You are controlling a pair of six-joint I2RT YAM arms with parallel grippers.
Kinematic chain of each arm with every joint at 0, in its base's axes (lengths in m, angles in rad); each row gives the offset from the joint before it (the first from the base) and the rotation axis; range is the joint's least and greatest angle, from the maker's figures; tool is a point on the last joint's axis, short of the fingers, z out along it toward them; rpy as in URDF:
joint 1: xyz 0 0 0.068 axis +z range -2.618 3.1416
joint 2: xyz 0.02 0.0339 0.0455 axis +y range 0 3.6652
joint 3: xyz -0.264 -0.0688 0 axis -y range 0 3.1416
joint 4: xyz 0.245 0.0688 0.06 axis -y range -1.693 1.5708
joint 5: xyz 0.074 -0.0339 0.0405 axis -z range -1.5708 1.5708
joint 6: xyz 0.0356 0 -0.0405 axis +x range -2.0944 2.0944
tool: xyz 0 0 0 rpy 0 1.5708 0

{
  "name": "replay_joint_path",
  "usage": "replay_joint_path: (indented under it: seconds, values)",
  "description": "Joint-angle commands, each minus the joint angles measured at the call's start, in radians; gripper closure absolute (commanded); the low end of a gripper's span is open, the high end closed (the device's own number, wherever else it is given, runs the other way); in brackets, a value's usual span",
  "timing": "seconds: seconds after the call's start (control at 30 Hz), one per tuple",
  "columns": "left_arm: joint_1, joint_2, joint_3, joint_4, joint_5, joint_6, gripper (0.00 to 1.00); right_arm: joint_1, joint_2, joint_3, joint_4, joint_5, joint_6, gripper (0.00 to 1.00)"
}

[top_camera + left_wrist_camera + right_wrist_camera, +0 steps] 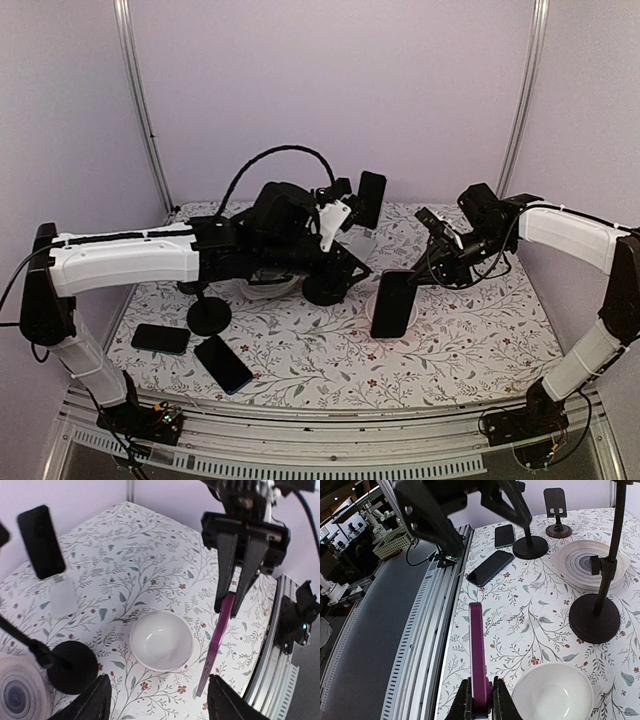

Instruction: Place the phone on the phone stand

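Phone point(392, 303) hangs upright, upper end clamped between the right jaws, just beside the bowl point(161, 641); left jaws apart, empty.

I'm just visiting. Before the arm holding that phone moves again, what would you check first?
1. Grip: the right gripper is shut on the purple-edged phone: ok.
2. Other hand out of play: the left gripper is open and empty: ok.
3. A free target: the small black stand appears to hold nothing: ok.
4. The white stand at the back carries a black phone: not ok as a target.
5. Held phone clear of the white bowl beside it: cannot tell.
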Motion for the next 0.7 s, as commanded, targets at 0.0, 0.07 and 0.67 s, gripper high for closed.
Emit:
replay_joint_path:
  seconds: [0.0, 0.07, 0.67]
  values:
    - [0.023, -0.088, 0.071, -0.152, -0.232, -0.126, 0.33, -0.004, 0.003, 0.046, 0.051, -0.021, 0.022, 1.00]
    - [0.028, -0.086, 0.113, -0.194, -0.305, -0.176, 0.31, -0.003, 0.005, 0.040, 0.060, -0.020, 0.026, 1.00]
    - [0.147, 0.066, 0.310, -0.226, -0.332, -0.284, 0.36, -0.003, -0.009, 0.000, 0.076, -0.019, 0.031, 1.00]
